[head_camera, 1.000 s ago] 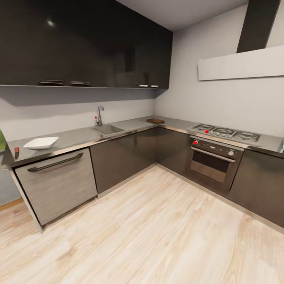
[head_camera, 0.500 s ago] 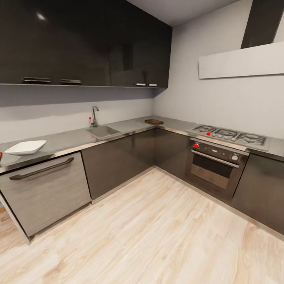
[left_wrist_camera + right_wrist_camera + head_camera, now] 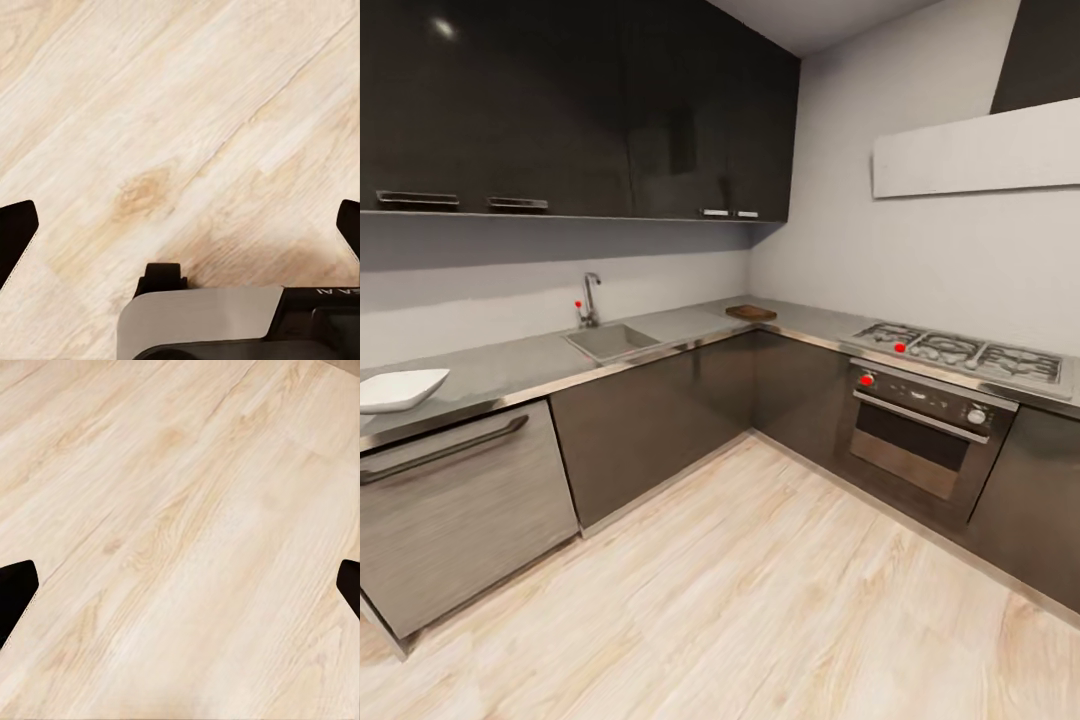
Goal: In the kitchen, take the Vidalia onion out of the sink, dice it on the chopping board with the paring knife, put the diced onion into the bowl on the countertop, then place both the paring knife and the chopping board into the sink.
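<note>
Sink (image 3: 612, 341), a grey steel basin, sat sunk into the long arm of the L-shaped grey worktop (image 3: 510, 365), with a chrome tap (image 3: 590, 297) rising at its back edge and a small red knob (image 3: 578, 303) just beside the tap. Whether an onion lay in the basin could not be told from the head view. The white squarish bowl (image 3: 398, 388) rested on the worktop well apart from the sink, at the head view's left edge, above a steel-fronted appliance with a long dark handle (image 3: 445, 452). The dark-brown chopping board (image 3: 751, 312) lay flat in the corner where the two arms of the worktop met, between the sink and the gas hob (image 3: 960, 350). Below the hob stood an oven (image 3: 920, 440) with a red knob on its panel. Dark wall cupboards (image 3: 580, 110) hung over the sink, and a pale extractor hood (image 3: 975, 150) hung over the hob. Pale wooden floor (image 3: 760, 600) spread across the foreground.

The left claw (image 3: 180, 232) hung over bare floor planks with its dark fingertips (image 3: 16, 232) at opposite edges of the left wrist view, spread wide and gripping nothing. The right claw (image 3: 180, 592) was likewise spread wide above the floor, its fingertips (image 3: 16, 592) far apart and nothing between them.
</note>
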{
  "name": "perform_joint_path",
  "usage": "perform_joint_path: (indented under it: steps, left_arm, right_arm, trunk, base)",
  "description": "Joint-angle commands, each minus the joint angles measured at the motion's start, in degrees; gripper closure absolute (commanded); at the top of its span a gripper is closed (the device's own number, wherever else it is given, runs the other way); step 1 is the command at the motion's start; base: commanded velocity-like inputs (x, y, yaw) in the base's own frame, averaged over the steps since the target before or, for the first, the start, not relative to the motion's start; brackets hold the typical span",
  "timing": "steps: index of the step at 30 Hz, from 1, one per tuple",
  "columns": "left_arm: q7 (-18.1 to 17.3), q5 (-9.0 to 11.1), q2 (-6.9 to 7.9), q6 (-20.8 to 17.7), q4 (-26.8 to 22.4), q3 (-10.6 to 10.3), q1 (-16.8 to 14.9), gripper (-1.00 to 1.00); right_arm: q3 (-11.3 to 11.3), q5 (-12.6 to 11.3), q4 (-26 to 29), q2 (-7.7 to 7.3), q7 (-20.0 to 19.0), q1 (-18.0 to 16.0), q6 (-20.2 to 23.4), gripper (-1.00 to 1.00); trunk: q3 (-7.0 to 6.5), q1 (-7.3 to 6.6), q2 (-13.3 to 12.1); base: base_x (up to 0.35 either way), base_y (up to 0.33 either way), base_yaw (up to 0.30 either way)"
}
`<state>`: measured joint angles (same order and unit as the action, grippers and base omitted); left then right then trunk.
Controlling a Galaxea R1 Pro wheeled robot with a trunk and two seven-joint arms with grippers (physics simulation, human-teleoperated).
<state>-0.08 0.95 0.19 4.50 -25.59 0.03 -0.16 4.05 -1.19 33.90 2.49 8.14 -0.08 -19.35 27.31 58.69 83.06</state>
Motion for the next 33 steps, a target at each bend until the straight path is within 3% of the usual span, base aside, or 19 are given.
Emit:
perform_joint_path:
  steps: [1,15,33]
  left_arm:
    - [-0.01,0.10,0.00,0.16,0.01,-0.02,-0.02,-1.00]
    - [-0.01,0.10,-0.09,0.16,0.18,-0.12,-0.02,-1.00]
    - [-0.01,0.10,-0.10,0.16,0.25,-0.12,-0.02,-1.00]
  right_arm:
    - [0.15,-0.11,0.02,0.05,-0.05,-0.01,-0.16,-1.00]
    - [0.17,-0.06,-0.04,-0.03,-0.05,-0.01,-0.20,-1.00]
    - [0.17,-0.04,-0.07,-0.03,-0.05,-0.01,-0.17,-1.00]
  trunk:
    - [0.05,0.03,0.02]
    - [0.05,0.03,0.02]
    - [0.05,0.03,0.02]
  base:
    - [0.326,0.000,0.000]
    - [0.326,-0.005,0.000]
    - [0.326,-0.099,0.000]
